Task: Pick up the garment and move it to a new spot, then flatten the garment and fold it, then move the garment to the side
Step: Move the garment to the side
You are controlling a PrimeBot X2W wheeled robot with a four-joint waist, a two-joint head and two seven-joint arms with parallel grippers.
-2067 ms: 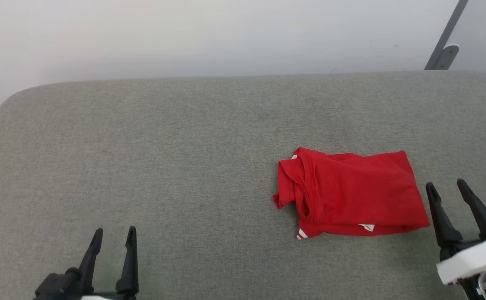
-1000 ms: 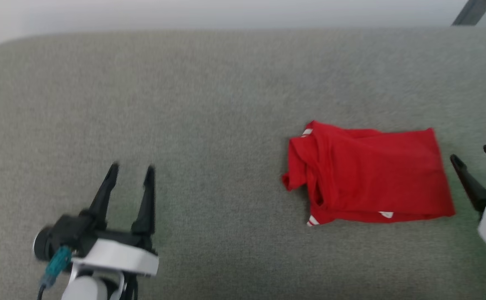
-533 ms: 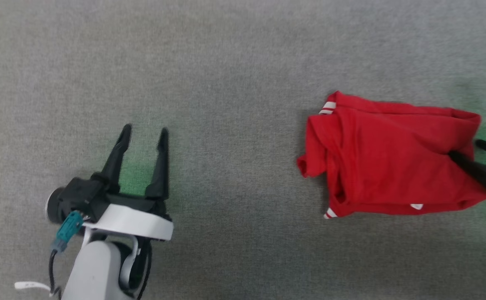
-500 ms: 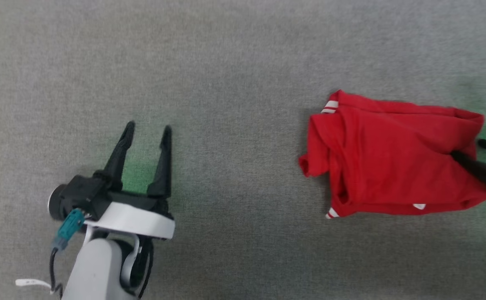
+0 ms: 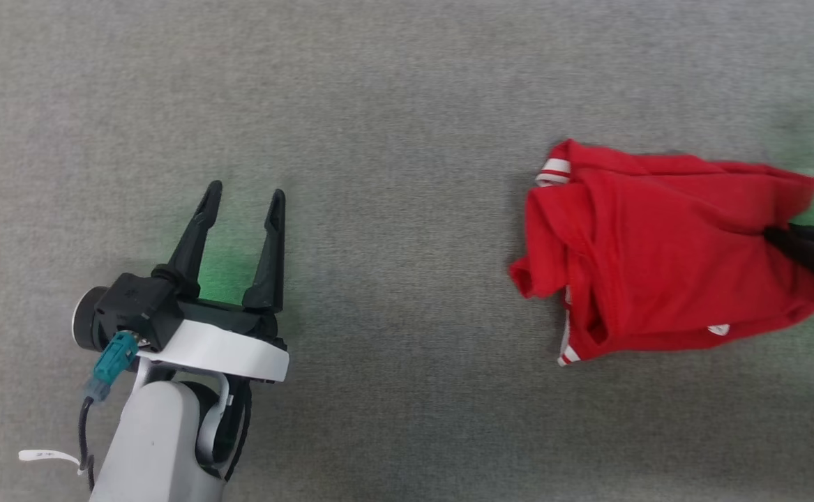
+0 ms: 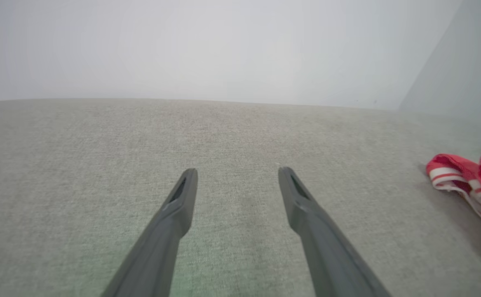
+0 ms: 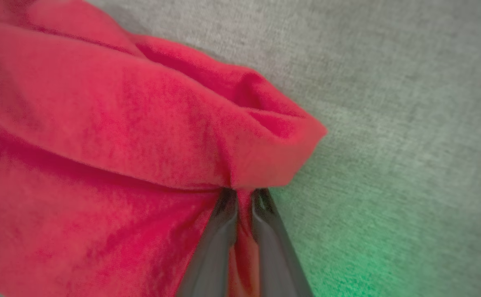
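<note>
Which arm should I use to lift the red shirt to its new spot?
Right. The right gripper is clamped on the garment at its right edge; the left gripper stands open over the grey cushion, well apart from it.

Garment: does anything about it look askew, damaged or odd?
Nothing damaged. The garment lies rumpled and unevenly folded on the grey cushion, one edge bunched where the right gripper is shut on it. The left gripper stands open, well apart.

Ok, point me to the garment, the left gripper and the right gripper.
garment (image 5: 658,258), head view, middle of the red cloth.
left gripper (image 5: 246,189), head view, midway between its open fingertips.
right gripper (image 7: 244,193), right wrist view, midway between fingertips pinching the garment.
</note>
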